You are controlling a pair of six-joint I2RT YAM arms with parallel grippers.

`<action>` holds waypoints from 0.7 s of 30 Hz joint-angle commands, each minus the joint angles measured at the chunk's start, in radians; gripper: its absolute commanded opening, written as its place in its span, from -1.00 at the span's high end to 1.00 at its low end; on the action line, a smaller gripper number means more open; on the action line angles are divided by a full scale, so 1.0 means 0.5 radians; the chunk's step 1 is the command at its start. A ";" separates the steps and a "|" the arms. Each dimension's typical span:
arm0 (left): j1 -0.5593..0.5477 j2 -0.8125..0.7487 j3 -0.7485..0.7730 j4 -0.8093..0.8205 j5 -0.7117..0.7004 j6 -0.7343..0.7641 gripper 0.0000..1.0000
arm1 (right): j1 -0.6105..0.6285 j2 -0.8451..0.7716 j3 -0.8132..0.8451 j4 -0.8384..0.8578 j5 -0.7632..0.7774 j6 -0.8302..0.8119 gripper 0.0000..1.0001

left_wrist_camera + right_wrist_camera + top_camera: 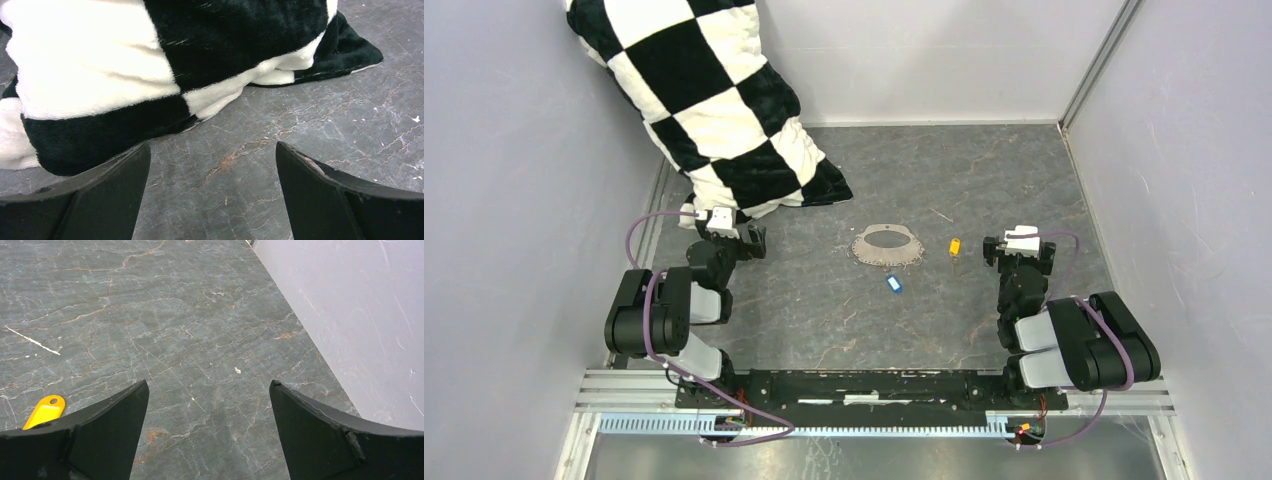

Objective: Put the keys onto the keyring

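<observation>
Keyring [886, 256] lies flat near the middle of the grey marbled table [1004, 170], with nothing threaded on it. The blue-headed key [893, 283] lies at the ring's 6 o'clock, near it but apart. The yellow-headed key [954, 246] lies at the ring's 3 o'clock, also apart. Its thin shaft seems to point towards 6 o'clock, though it is too small to be sure.

The right gripper [990, 250] hangs low just at the 3 o'clock side of the yellow-headed key, jaws spread wide and holding nothing. In its wrist view [209, 387] the yellow head [46, 411] peeks out at 8 o'clock beside one finger.

The left gripper [750, 240] sits well off at the ring's 9 o'clock, jaws likewise wide and empty [212, 150]. It faces the near edge of a black-and-white checked cushion [125, 65], which stretches towards 11 o'clock.
</observation>
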 commanded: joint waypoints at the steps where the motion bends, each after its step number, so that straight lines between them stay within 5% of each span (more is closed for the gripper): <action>1: -0.008 -0.011 0.003 0.079 -0.038 -0.007 -1.00 | -0.006 -0.027 -0.194 0.122 -0.008 0.024 -0.96; 6: -0.008 -0.013 0.005 0.079 -0.027 -0.007 -1.00 | -0.008 -0.041 -0.197 0.162 0.014 0.021 -0.96; 9: 0.003 -0.083 0.037 -0.023 -0.070 -0.033 -1.00 | 0.000 -0.391 0.078 -0.640 -0.044 0.080 -0.96; 12: 0.004 -0.309 0.376 -0.861 -0.029 0.008 -1.00 | -0.014 -0.461 0.456 -1.266 -0.133 0.593 -0.96; 14: 0.004 -0.378 0.692 -1.483 0.060 0.125 -1.00 | -0.050 -0.419 0.545 -1.310 -0.439 0.785 -0.96; 18: 0.004 -0.382 1.071 -2.317 0.250 0.332 -1.00 | -0.025 -0.204 0.762 -1.450 -1.049 0.729 -0.96; 21: 0.004 -0.423 1.161 -2.647 0.388 0.403 -1.00 | 0.174 -0.110 0.837 -1.574 -1.078 0.569 -0.97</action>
